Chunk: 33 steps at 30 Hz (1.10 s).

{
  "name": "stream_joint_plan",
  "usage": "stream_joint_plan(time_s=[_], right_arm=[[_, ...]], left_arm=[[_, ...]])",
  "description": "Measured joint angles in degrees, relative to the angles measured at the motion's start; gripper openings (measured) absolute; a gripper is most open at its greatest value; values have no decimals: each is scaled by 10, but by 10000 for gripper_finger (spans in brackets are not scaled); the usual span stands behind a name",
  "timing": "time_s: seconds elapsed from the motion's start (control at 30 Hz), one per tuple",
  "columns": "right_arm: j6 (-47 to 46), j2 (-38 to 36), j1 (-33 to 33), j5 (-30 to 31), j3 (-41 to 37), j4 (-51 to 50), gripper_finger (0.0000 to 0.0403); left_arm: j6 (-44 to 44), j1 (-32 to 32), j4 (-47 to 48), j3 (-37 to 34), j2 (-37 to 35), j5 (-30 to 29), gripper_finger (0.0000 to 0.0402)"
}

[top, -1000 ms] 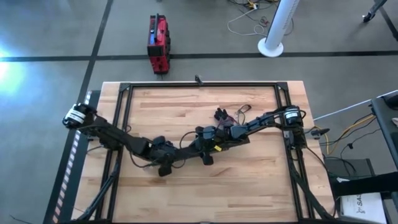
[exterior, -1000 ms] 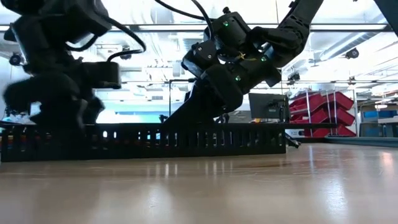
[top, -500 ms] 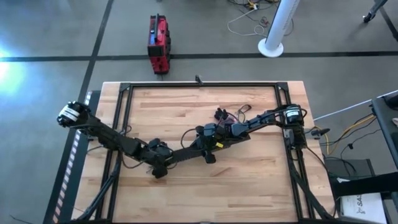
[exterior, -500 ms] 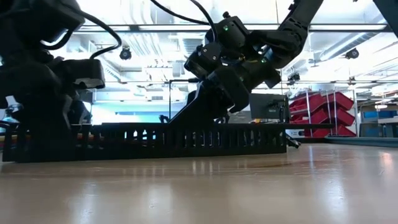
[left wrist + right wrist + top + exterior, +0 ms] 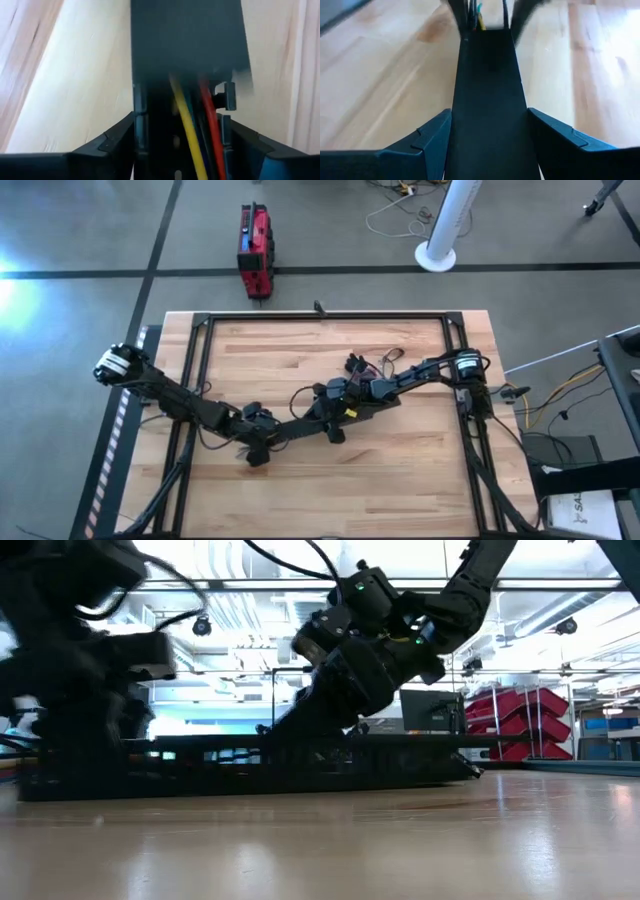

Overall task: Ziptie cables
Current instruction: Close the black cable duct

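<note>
Cables point(image 5: 189, 131) in yellow and red lie inside a long black slotted channel point(image 5: 489, 90), and the left end effector point(image 5: 177, 150) is closed narrow on this channel, one finger on each side wall. The right end effector point(image 5: 490, 135) grips the same channel from its other end, its fingers pressed on both edges of the flat black top. Both meet near the middle of the wooden counter point(image 5: 300, 350), and a small loose tangle of wires point(image 5: 366, 366) lies just beside the right arm.
</note>
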State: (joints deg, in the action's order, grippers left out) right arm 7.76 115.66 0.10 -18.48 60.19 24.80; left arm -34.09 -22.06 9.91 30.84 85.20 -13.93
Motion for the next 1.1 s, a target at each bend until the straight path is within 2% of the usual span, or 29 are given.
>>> stream_joint_plan(time_s=[0.07, 0.23, 0.5, 0.67, 0.77, 0.83, 0.93, 1.1], right_arm=[[-9, 2, 1, -10, 5, 8, 218], [-14, -6, 7, 76, 5, -32, 218], [-27, 0, 9, 41, 1, 13, 218], [-21, 0, 14, 27, 6, 8, 218], [-31, 0, 14, 48, 10, 0, 218], [-26, -2, 15, 73, 10, -14, 218], [-23, -3, 12, 78, 11, -24, 218], [-25, -4, 11, 90, 10, -38, 218]], left_arm=[[3, 2, -33, 1, 2, -9, 211], [9, 3, -48, -5, 2, -24, 211], [30, 14, -73, -7, 1, -25, 211], [63, 25, -118, -9, 2, -19, 213], [76, 27, -139, -9, 3, -18, 213], [82, 28, -138, -6, 3, -17, 217], [84, 28, -113, 3, 3, -15, 234], [54, 28, -17, 22, -20, -11, 271]])
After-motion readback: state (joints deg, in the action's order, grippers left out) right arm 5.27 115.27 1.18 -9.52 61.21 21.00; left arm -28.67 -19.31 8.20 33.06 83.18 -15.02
